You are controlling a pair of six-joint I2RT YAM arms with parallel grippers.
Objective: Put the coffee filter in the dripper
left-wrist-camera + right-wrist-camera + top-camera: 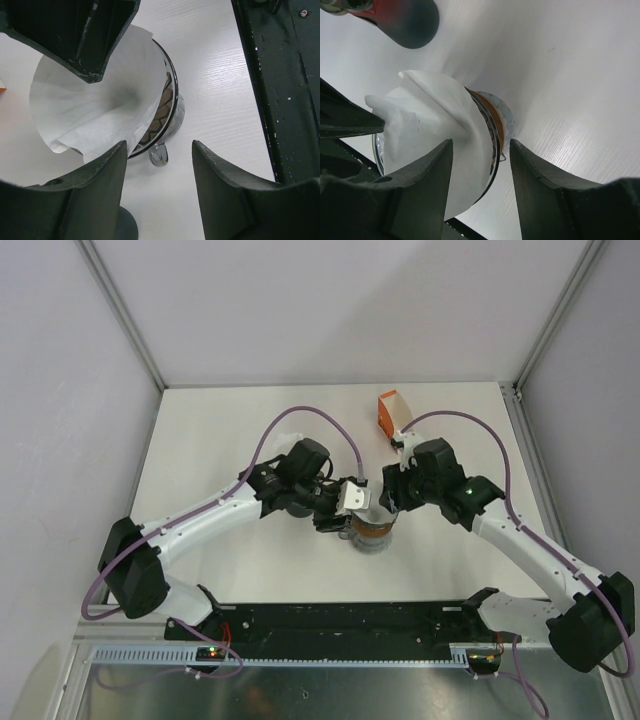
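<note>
The white paper coffee filter (95, 105) stands opened as a cone inside the glass dripper (170, 100), its edge rising above the rim. The dripper has a brown band and a clear glass handle (157, 155), and sits mid-table in the top view (375, 537). My left gripper (160, 145) is open just above and beside the dripper's near rim, holding nothing. My right gripper (480, 142) is open, its jaws either side of the dripper rim (495, 130) and the filter's edge (435, 125). Both grippers (350, 505) (390, 498) meet over the dripper.
An orange and white box (392, 412) stands at the back right of the table. A black rail (340, 620) runs along the near edge, also in the left wrist view (280, 90). White walls enclose three sides.
</note>
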